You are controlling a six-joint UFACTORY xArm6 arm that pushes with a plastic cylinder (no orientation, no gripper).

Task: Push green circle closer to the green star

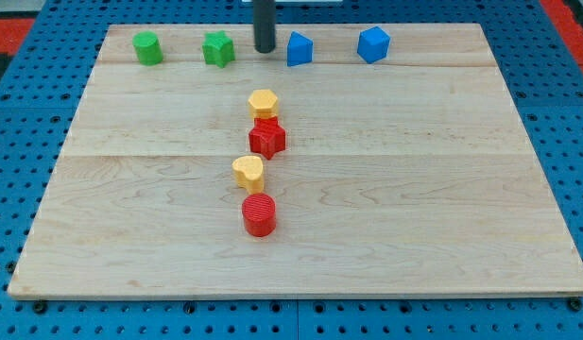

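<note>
The green circle sits near the board's top left. The green star lies to its right, a gap of about one block width between them. My tip touches the board at the top edge, between the green star and a blue triangle block. The tip stands right of the star, apart from it, and far from the circle.
A blue hexagon-like block sits at top right. Down the middle run a yellow hexagon, a red star, a yellow heart and a red cylinder. The wooden board rests on a blue pegboard.
</note>
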